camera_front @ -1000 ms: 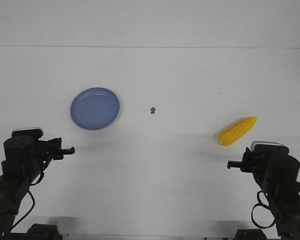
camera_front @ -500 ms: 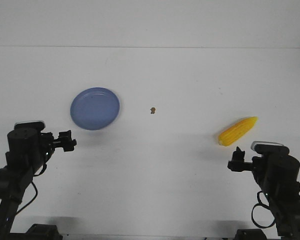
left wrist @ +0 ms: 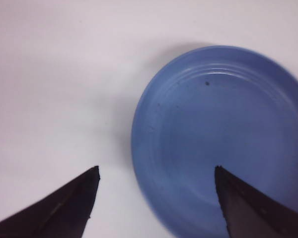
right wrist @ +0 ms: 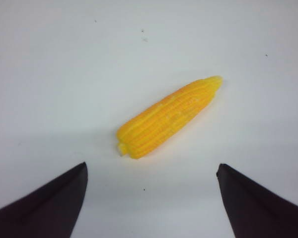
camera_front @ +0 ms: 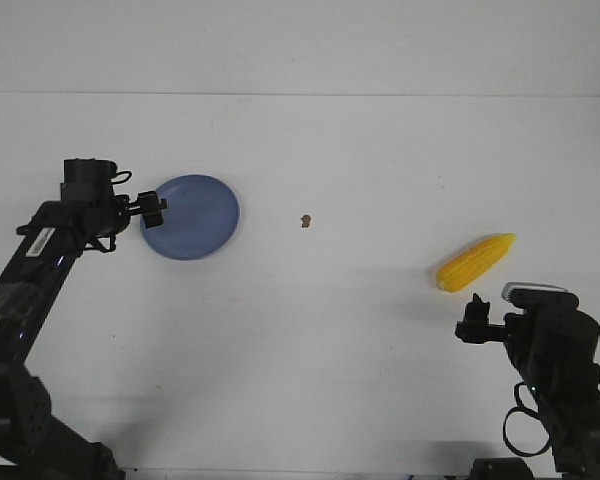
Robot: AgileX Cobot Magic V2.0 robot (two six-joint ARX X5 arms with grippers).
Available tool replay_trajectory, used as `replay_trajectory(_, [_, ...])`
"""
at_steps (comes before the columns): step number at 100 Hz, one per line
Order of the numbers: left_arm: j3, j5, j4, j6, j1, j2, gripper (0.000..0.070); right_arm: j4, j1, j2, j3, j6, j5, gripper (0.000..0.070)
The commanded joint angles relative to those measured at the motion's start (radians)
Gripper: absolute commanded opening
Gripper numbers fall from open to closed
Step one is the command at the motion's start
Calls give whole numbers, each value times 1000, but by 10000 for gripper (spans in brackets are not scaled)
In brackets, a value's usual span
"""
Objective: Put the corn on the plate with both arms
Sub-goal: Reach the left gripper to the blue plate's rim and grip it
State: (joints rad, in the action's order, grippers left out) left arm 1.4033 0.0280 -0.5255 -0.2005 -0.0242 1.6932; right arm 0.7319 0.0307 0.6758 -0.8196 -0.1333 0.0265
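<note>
White desk (camera_front: 360, 340) under a pale wall; left tool (camera_front: 152, 208) gapes empty by the plate (camera_front: 195, 222), right tool (camera_front: 472, 322) gapes empty near the corn (camera_front: 475, 262).

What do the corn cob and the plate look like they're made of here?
The bright yellow tapered corn cob looks like moulded plastic or rubber: uniform colour, tidy kernel rows and a matte surface, so probably a toy; real corn can't be ruled out. The round periwinkle-blue plate looks like smooth plastic or melamine, with a soft sheen and faint concentric rings inside the rim; glazed ceramic is possible.
</note>
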Motion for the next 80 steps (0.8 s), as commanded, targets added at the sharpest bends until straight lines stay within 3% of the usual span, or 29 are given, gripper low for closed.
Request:
replay_trajectory(1, [58, -2, -25, 8, -2, 78, 475, -5, -2, 4, -14, 6, -2, 551])
replay_trajectory(28, [103, -2, -29, 8, -12, 220, 475, -4, -2, 4, -14, 6, -2, 551])
replay_trajectory(80, [103, -2, -26, 8, -16, 270, 474, 5, -2, 4, -14, 6, -2, 551])
